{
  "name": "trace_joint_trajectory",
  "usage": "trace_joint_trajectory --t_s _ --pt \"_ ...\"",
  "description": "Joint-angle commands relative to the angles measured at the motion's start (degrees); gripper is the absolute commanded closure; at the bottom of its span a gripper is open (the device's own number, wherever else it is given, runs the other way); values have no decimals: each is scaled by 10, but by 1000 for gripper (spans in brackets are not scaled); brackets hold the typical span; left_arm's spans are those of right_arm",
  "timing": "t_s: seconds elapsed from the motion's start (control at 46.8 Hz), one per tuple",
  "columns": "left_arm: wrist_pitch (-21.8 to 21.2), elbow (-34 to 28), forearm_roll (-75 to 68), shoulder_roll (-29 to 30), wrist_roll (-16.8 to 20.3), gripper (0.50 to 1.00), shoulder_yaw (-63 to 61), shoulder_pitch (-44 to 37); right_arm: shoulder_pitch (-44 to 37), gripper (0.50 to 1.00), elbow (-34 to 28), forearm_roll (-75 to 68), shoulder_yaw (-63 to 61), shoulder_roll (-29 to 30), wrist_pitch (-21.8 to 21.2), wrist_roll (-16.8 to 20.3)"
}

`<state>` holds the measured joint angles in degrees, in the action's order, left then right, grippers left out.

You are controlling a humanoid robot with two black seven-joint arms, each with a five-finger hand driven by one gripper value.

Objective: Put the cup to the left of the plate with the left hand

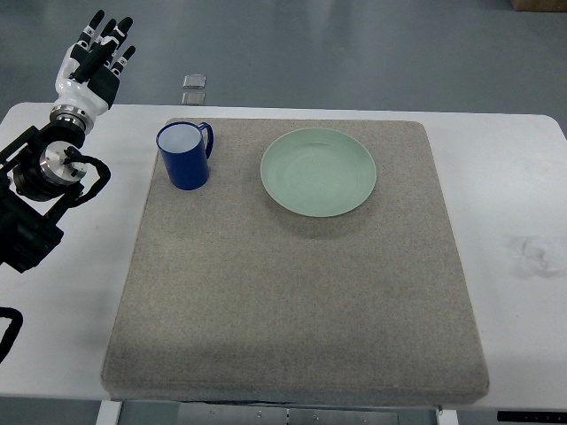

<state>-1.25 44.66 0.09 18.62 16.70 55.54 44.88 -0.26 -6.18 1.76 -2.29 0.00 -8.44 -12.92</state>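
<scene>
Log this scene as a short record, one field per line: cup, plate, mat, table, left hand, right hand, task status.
cup: blue mug, upright, white inside, handle toward the plate
plate: pale green plate, holding nothing, to the right of the cup, apart from it
mat: grey mat under both
table: white table
left hand: left hand raised past the table's far left corner, fingers extended, holding nothing
right hand: not in view
task status: cup stands left of the plate, hand clear of it

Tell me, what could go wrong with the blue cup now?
The blue cup stands upright left of the green plate, near the mat's upper left corner. The left hand is raised nearby with open fingers; swinging back past, it might knock the cup over. A bump could also push it off the mat's edge.
</scene>
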Motion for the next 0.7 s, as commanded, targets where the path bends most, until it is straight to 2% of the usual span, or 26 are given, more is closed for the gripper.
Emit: trace_joint_trajectory --t_s 0.0,0.107,0.299,0.683 --pt "26 -9 23 -1 0 542 2 1 0 568 0 0 0 0 0 0" --pt "60 -23 56 -1 0 542 3 5 0 568 0 0 0 0 0 0" --pt "30 -63 72 -17 -13 557 1 22 0 568 0 0 0 0 0 0" --pt "43 -64 66 -17 -12 536 -3 24 0 568 -1 0 0 0 0 0"
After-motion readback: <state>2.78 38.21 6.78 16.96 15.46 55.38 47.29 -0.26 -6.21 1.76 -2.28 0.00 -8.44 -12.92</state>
